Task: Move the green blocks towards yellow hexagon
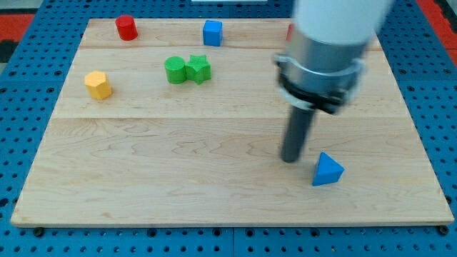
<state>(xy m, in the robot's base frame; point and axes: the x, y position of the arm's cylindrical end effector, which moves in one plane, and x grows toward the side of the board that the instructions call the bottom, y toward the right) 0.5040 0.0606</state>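
A green round block (174, 70) and a green star block (198, 68) sit touching side by side at the board's upper left of centre. The yellow hexagon (98, 85) lies to their left and slightly lower. My tip (290, 159) is moving low over the board at the lower right, far from the green blocks, just left of a blue triangle (327, 170). The arm's grey body hides part of the board's upper right.
A red cylinder (126, 28) stands at the top left and a blue cube (212, 33) at the top centre. A sliver of a red block (289, 32) shows beside the arm. The wooden board (214, 193) lies on a blue pegboard.
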